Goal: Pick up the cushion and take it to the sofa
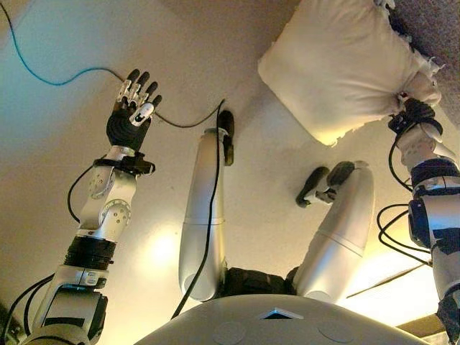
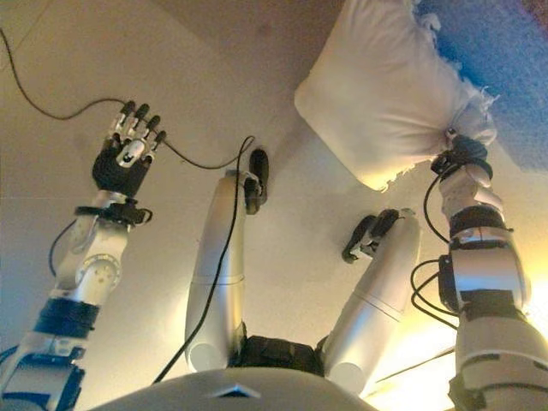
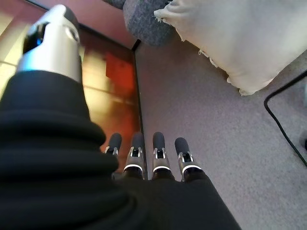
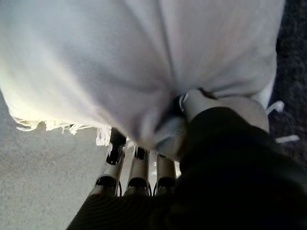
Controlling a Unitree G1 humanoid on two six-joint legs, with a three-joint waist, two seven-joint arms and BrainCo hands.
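A white cushion (image 1: 338, 65) with fringed edges hangs off the floor at the upper right, its far corner against the dark grey sofa (image 1: 431, 21). My right hand (image 1: 413, 111) grips its lower right corner. In the right wrist view the fingers (image 4: 136, 172) curl under the cushion (image 4: 120, 62) and the thumb pinches the cloth. My left hand (image 1: 133, 108) is raised at the left, open and empty, with straight fingers (image 3: 144, 153). The left wrist view also shows the cushion (image 3: 244, 33) next to the sofa (image 3: 148, 21).
Beige carpet (image 1: 215, 43) covers the floor below. A thin black cable (image 1: 43, 72) lies across it at the far left. The left wrist view shows a reddish wooden floor strip (image 3: 110, 72) beside the carpet.
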